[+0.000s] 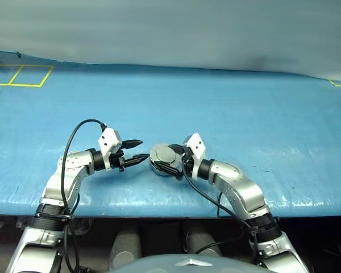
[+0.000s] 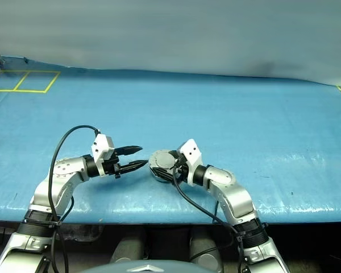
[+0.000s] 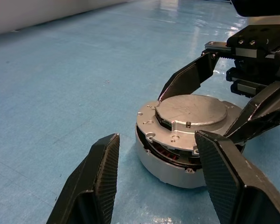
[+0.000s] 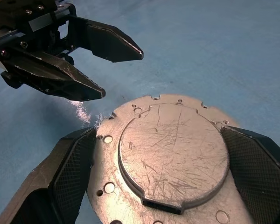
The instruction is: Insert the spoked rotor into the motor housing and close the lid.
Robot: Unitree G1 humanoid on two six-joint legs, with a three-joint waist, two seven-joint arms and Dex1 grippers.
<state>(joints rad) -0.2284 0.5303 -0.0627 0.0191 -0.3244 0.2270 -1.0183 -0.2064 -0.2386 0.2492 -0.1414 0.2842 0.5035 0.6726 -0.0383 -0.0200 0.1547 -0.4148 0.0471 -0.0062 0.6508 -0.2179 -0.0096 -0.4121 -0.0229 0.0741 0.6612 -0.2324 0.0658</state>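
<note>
**Lid sits on the housing, both grippers at its sides**

We see a blue table (image 1: 227, 108) stretching far and wide, with yellow tape lines (image 1: 23, 75) marking squares at its far left corner and a pale wall (image 1: 170, 28) behind it.

On the near part of the table, about the middle, stands the housing (image 3: 170, 169), a short silver cup with a strip of copper-orange winding showing under its top edge. The lid (image 4: 170, 163) lies on it: a scratched silver-grey disc with a raised round centre, small holes around its flange and a notched edge. In the left wrist view the lid sits slightly tilted, with a dark gap between it and the housing on the side facing that camera. We cannot see the rotor under the lid.

Our right gripper (image 1: 169, 161) reaches in from the right, its fingers (image 4: 67, 172) spread wide at either side of the lid's rim. We cannot tell if the pads touch the rim or stand just off it.

Our left gripper (image 1: 137, 151) hovers just left of the housing, pointing right toward it, fingers (image 3: 95, 182) partly apart and holding nothing; its tips are near the lid but not touching.
</note>
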